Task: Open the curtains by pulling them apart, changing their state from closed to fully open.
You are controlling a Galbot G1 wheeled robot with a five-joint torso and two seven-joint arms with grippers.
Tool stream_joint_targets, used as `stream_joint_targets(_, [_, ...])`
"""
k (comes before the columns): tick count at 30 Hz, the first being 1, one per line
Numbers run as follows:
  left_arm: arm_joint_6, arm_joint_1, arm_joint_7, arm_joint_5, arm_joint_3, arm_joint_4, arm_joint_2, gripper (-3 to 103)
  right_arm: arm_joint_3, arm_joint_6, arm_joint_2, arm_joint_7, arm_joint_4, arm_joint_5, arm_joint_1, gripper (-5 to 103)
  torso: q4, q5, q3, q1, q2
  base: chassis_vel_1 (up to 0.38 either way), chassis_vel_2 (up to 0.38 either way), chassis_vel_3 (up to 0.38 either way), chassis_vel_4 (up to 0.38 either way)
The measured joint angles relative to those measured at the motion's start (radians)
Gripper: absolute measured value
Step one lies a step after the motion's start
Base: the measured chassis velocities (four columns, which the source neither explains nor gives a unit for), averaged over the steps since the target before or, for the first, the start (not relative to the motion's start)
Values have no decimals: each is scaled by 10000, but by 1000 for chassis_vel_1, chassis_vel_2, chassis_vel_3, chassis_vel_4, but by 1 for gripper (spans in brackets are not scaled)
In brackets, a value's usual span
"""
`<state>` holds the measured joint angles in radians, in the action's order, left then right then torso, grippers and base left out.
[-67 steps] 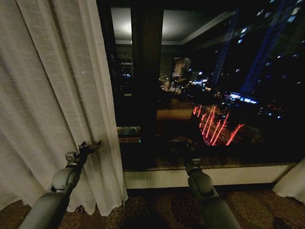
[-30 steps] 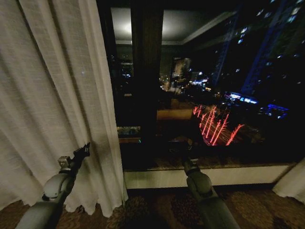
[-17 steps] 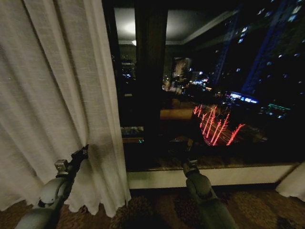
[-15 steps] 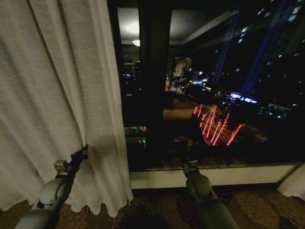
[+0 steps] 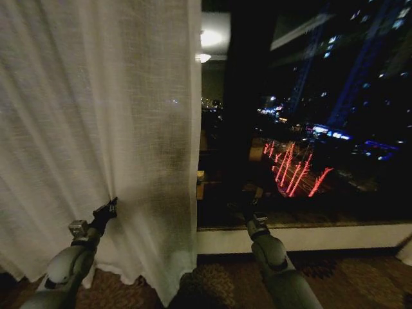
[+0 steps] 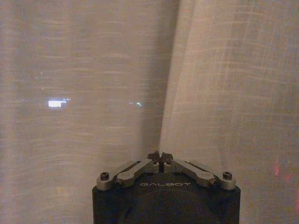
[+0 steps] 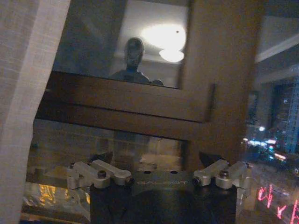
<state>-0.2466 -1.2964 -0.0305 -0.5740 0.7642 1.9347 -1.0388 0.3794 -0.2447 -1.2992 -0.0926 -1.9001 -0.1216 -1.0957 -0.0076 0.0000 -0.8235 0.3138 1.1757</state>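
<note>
The left curtain point(image 5: 96, 129), a sheer off-white pleated panel, hangs to the floor and covers the left half of the window. My left gripper point(image 5: 107, 209) is low against it, shut on a fold of the fabric; creases run down to the closed fingertips point(image 6: 160, 156). A sliver of the right curtain point(image 5: 407, 248) shows at the far right edge. My right gripper point(image 5: 248, 209) is held in front of the bare glass near the sill, open with nothing between its fingers point(image 7: 96, 171). The left curtain's edge point(image 7: 28, 93) hangs beside it.
A dark wooden window post point(image 5: 248, 96) stands just right of the left curtain's edge. The pale sill point(image 5: 309, 237) runs below the glass, with patterned carpet point(image 5: 212, 283) under it. Night city lights show through the window point(image 5: 322, 129).
The whole head view has shifted right, so the camera moved left. The left gripper, open at the curtain 2.2 s ago, has shut on the fabric. The right arm keeps its pose.
</note>
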Motion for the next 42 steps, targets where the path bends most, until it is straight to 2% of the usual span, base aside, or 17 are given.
stream_joint_targets(30, [28,-482,-41,59,238,426,-271,0,-65,23,6,69,-12,-41,-15,100,0,4,-2,1,-2,354,353,-358,-349])
stream_joint_targets(39, [47,-800,-47,69,431,653,-401,0,-245,43,-44,90,-34,-52,-19,100,5,-3,0,1,0,149,160,-167,-182])
stream_joint_targets(42, [52,-966,-48,70,547,750,-464,0,-298,46,-40,103,-37,-51,-18,100,-1,2,-1,1,-1,0,0,0,0])
